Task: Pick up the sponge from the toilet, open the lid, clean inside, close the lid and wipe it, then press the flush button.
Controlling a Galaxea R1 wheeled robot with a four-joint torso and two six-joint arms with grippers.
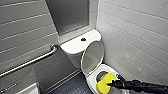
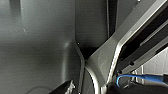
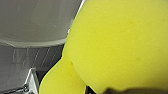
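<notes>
The white toilet [image 1: 75, 47] stands in the corner with its lid [image 1: 93, 57] raised against the tank. A small dark flush button [image 1: 83, 39] sits in the middle of the tank top. My right arm reaches in from the lower right, and my right gripper [image 1: 113, 83] is shut on the yellow sponge [image 1: 105, 82], which hangs over the front of the seat ring [image 1: 106, 68] and the bowl opening. In the right wrist view the sponge [image 3: 120, 45] looms large and yellow, with the white toilet rim [image 3: 32, 42] behind it.
A metal grab bar [image 1: 30, 61] runs along the grey panelled left wall. White tiles cover the right wall close beside the toilet. The floor [image 1: 75, 86] in front is dark. A white object's corner [image 1: 28, 89] shows at the lower left.
</notes>
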